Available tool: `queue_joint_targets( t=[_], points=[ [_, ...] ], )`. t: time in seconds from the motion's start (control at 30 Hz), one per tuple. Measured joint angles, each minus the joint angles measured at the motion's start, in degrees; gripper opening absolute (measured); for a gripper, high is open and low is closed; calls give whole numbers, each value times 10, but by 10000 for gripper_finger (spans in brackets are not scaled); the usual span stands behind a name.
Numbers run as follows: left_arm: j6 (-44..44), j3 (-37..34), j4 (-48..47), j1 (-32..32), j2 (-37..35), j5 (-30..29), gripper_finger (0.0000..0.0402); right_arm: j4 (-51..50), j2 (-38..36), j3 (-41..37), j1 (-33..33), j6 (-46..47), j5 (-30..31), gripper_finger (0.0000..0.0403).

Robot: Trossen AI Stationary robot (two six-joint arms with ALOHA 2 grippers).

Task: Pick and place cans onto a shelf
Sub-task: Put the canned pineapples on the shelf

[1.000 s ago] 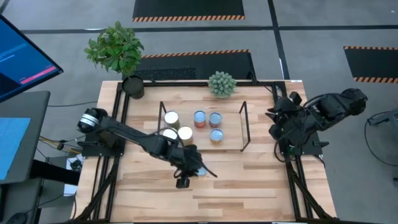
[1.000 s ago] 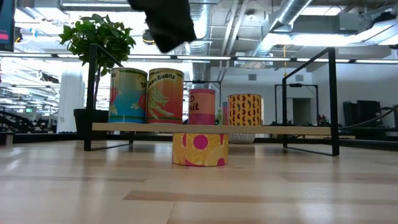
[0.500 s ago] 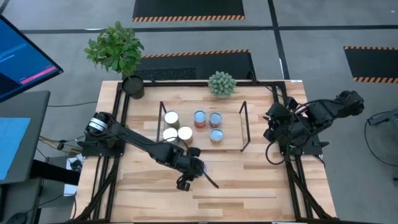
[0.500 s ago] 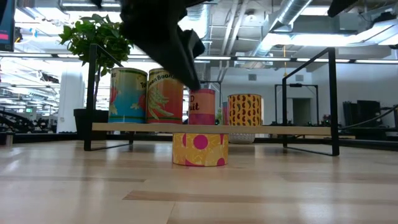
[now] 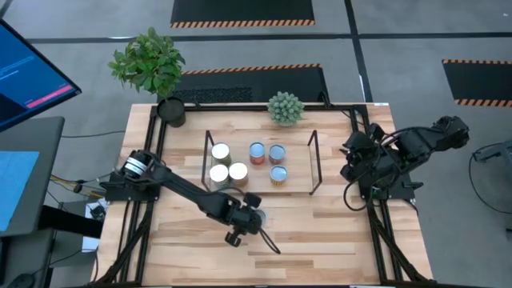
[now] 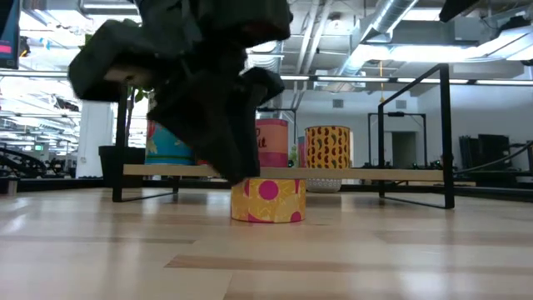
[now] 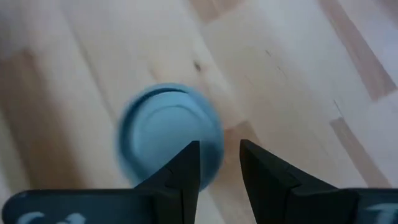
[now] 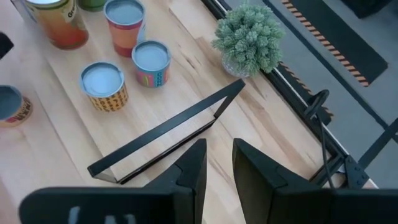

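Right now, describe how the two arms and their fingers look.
Both arms are dark, near-black jointed links. The left arm has a round silver-capped joint near its base. The right arm carries looping black cables. Each gripper ends in two flat, dark, tapered fingers, as the wrist views show.

**Left arm stretched out, right arm tucked at the side**

Left arm reaching diagonally from its left-edge base toward the table's front middle, wrist bent down. Left gripper [image 5: 250, 222] low over the boards, fingers [image 7: 186, 171] apart with a narrow gap between them. Looming large and dark in the low view [image 6: 218, 125]. Right arm folded at the table's right edge, right gripper [image 5: 352, 160] waiting there, fingers [image 8: 189, 168] slightly parted, holding nothing.
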Motion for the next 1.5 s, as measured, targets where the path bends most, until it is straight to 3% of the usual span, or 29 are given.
queue_joint_targets(
  t=[0.33, 0.57, 0.7, 0.87, 1.07, 1.23, 1.5],
  points=[
    [33, 4, 9, 0, 35, 11, 95, 0, -7, 0, 0, -3, 0, 101],
    [-2, 37, -32, 1, 35, 7, 10, 0, -7, 0, 0, -5, 2, 101],
    [-8, 94, -92, 8, 41, 32, 3, 0, -7, 0, 0, -16, 14, 101],
    [18, 217, -194, 27, 38, 58, 1, 0, -7, 0, -7, -43, 28, 101],
    [46, 356, -298, 83, 36, 18, 1, 0, -7, 0, -16, -48, 28, 101],
    [13, 442, -258, 148, 41, 1, 0, 0, -7, 0, -10, -38, 19, 101],
    [4, 481, -151, 186, 90, -9, 0, 0, -7, 0, 10, -26, 15, 101]
  ],
)
